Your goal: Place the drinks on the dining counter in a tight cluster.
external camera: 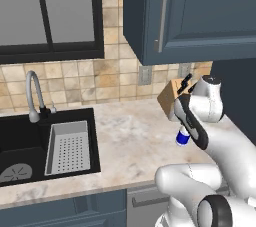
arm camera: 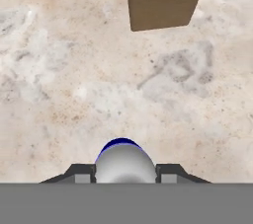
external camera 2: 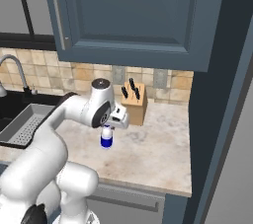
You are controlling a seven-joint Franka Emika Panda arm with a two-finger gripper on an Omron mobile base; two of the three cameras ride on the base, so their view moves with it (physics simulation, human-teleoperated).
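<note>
The gripper point(arm camera: 126, 172) points straight down over the marble counter point(external camera: 130, 141) beside the black sink point(external camera: 30, 146). Its jaws are narrowed and clamp the white cap of the small clear blue-labelled bottle point(external camera 2: 105, 137), one dark fingertip point(arm camera: 81, 171) pressed against each side of the cap in the hand view. The bottle hangs upright beneath the hand; in the right base view its base appears raised clear of the counter surface, though contact cannot be ruled out with certainty. A wooden knife block point(external camera 2: 134, 101) stands just behind the bottle, against the tiled backsplash point(external camera: 100, 78), apart from it. A grey perforated drain tray point(external camera: 67, 148) lies in the sink, and a curved faucet point(external camera: 32, 93) rises behind the basin. Dark blue wall cabinets point(external camera 2: 128, 16) hang above.
</note>
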